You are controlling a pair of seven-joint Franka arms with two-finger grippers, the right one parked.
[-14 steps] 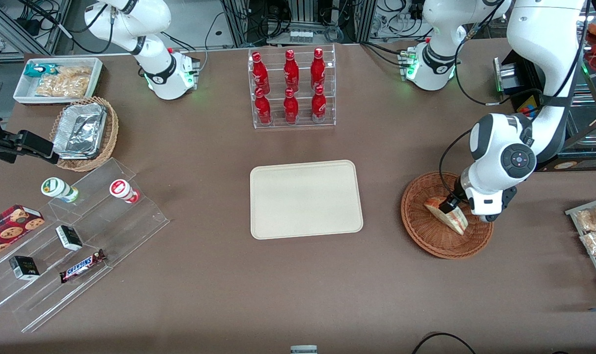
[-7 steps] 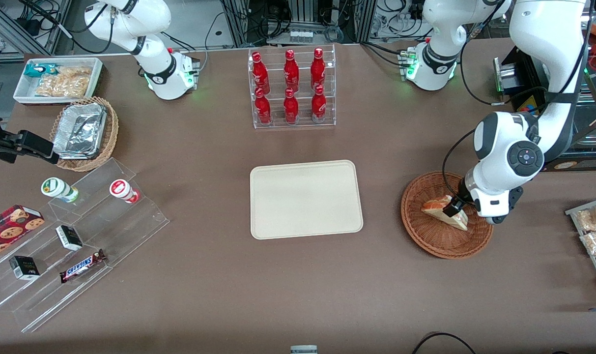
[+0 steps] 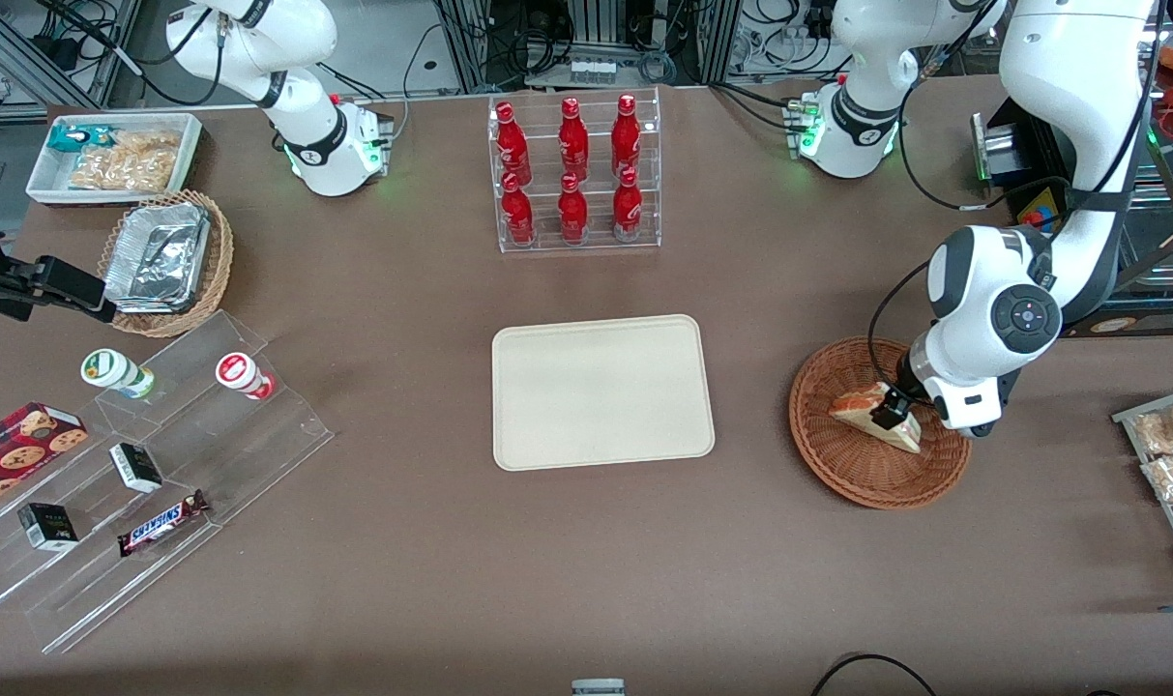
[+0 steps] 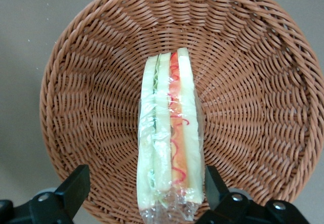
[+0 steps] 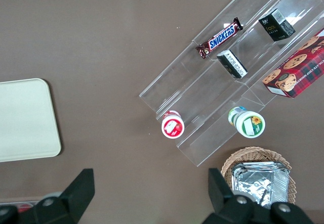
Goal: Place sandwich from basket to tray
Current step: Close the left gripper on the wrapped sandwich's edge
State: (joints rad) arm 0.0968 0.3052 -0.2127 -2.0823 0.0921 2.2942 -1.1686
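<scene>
Straddling the sandwich (image 4: 171,138) in the basket (image 4: 81,82), the end effector (image 4: 144,193) gapes open, fingertips in view.

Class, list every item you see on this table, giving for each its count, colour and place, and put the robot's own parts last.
sandwich: 1, pale with red stripe, in basket
basket: 1, reddish-brown, working arm's end
tray: 1, cream, table centre
bottles: 6, red, clear rack farther from camera than tray
foil containers: silver stack, light wicker basket, parked arm's end
snack bin: 1, white, beside that basket
Snickers bar: 1, brown, clear stepped stand
gripper: 1, black, fingers either side of sandwich, not closed
</scene>
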